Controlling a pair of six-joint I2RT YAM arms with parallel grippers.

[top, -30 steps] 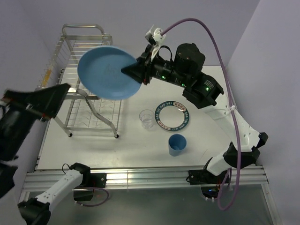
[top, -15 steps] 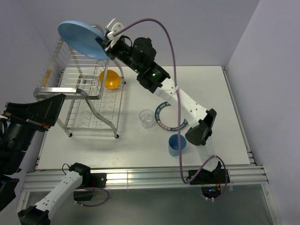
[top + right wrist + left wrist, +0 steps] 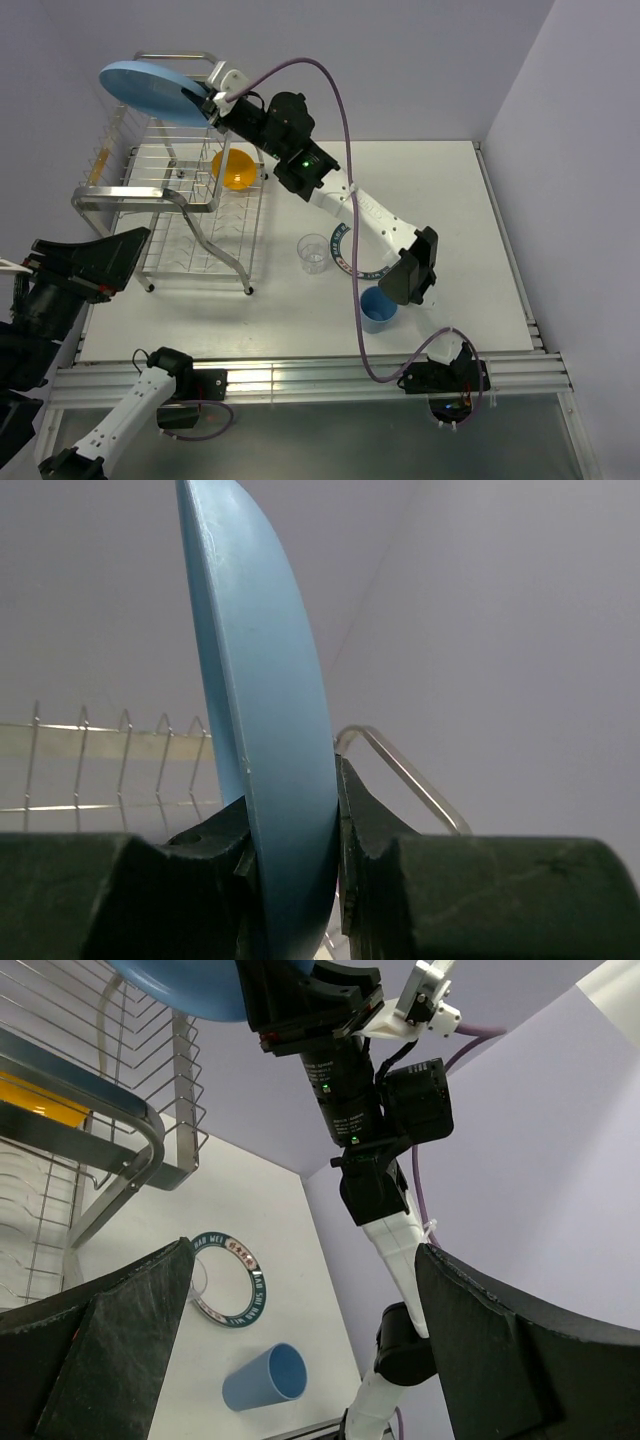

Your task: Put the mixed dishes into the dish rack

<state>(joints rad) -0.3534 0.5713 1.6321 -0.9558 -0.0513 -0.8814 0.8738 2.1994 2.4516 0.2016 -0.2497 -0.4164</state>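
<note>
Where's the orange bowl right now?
In the top view, the orange bowl sits inside the dish rack, on its right side, near the right gripper holding the blue plate.

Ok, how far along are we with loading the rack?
One done: the orange-yellow bowl sits in the dish rack. In hand: the right gripper holds the light-blue plate above the rack's far end. To load: lettered white plate, clear glass and blue cup, all on the table.
</note>
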